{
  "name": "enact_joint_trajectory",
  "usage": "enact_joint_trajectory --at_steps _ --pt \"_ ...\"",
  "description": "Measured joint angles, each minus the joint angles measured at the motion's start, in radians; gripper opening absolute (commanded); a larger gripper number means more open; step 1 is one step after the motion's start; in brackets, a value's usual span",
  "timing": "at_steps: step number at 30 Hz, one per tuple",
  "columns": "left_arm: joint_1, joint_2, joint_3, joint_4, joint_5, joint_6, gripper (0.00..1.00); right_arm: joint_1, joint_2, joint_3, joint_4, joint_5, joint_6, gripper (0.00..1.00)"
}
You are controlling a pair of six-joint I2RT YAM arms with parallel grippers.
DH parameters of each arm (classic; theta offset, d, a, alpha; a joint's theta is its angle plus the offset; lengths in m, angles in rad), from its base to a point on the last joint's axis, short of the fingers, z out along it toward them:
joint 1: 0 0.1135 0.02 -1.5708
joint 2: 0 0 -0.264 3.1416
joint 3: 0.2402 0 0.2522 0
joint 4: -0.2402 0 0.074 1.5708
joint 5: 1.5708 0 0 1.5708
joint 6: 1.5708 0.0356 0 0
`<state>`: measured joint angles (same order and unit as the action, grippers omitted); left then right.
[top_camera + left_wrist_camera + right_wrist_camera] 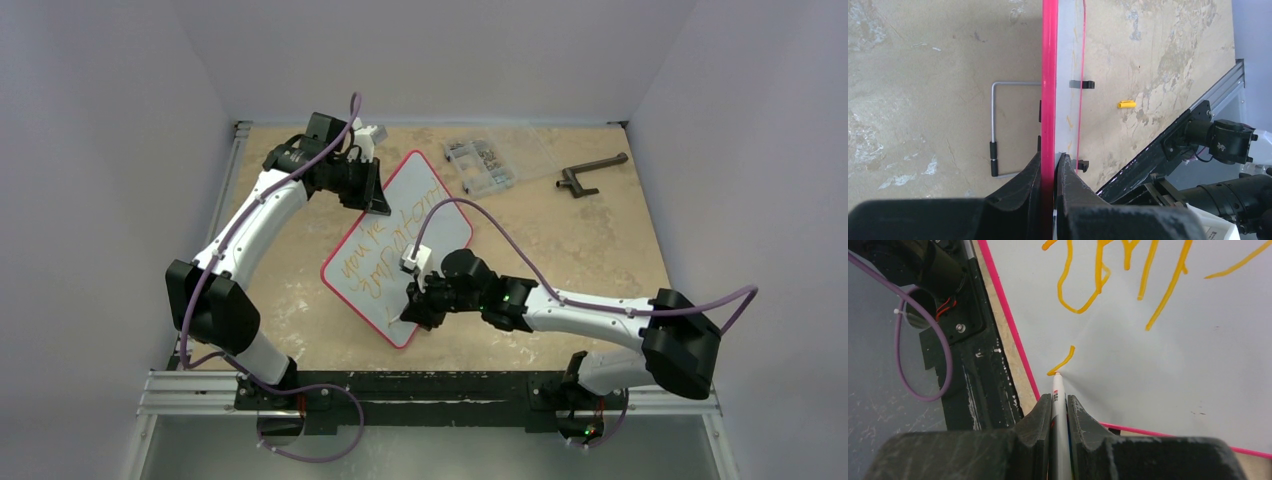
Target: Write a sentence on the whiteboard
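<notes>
You are clenching the marker (1058, 387) in the right gripper (1059, 401), tip on the whiteboard (1168, 370). Bare surface is lying rightward, the sentence (1098, 285) ahead. The left gripper (1052, 162) is pinching the rim (1048, 75).

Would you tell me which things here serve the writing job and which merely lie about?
In use: flat white board with red rim; orange handwritten sentence; white marker pen in right end effector; left end effector clamping the rim.
Lying about: clear plastic parts box; dark crank handle; small yellow cap.
</notes>
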<state>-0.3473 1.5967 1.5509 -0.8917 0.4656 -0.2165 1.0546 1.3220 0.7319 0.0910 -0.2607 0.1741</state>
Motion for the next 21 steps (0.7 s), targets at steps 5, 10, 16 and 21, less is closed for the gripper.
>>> enact_joint_trajectory --at_steps 5,10,16,21 --pt "0.003 -0.001 0.0 0.003 -0.001 0.003 0.0 0.0 0.0 0.024 -0.018 0.047 0.001 0.0" --pt "0.005 -0.001 0.0 0.003 -0.001 0.003 0.0 0.0 -0.001 0.033 -0.023 0.077 0.002 0.0" --pt "0.005 -0.001 0.0 0.003 0.0 0.003 0.0 0.0 -0.008 0.037 -0.021 0.111 0.009 0.0" --pt "0.005 -0.001 0.0 0.003 0.0 0.003 0.0 -0.001 -0.018 0.037 -0.01 0.137 0.018 0.0"
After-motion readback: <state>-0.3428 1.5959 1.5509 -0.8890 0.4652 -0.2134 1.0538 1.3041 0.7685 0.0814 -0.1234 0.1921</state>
